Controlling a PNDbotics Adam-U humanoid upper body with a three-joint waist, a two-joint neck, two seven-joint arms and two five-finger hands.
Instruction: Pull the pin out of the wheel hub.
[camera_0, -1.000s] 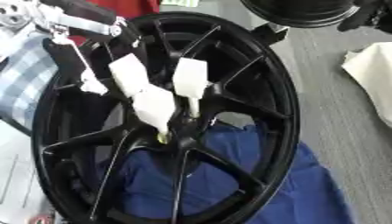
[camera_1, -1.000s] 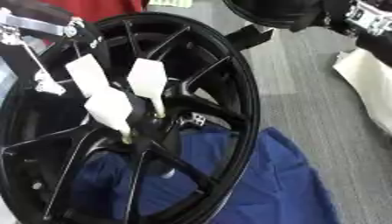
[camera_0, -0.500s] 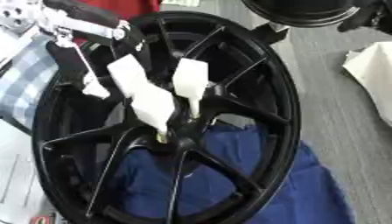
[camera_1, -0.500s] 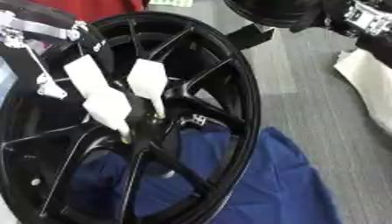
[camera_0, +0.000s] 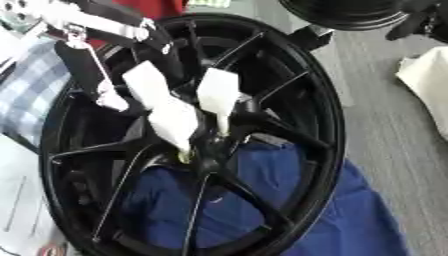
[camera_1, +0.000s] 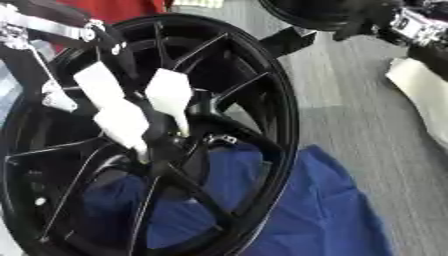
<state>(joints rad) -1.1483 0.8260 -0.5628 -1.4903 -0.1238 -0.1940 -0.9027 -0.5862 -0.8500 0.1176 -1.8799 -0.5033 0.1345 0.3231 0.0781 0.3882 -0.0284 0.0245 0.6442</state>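
Nearest me, a blue cloth (camera_0: 341, 215) lay under the black wheel (camera_0: 319, 150). My left hand (camera_0: 175, 112) reached into its centre, white fingers (camera_0: 217, 95) spread open near a small yellowish pin (camera_0: 185, 156) at the hub (camera_0: 206, 150), spokes crowding both sides. Beyond the rim lay open grey floor (camera_1: 350, 100). My right hand (camera_1: 411, 25) showed farther off; I couldn't tell its fingers.
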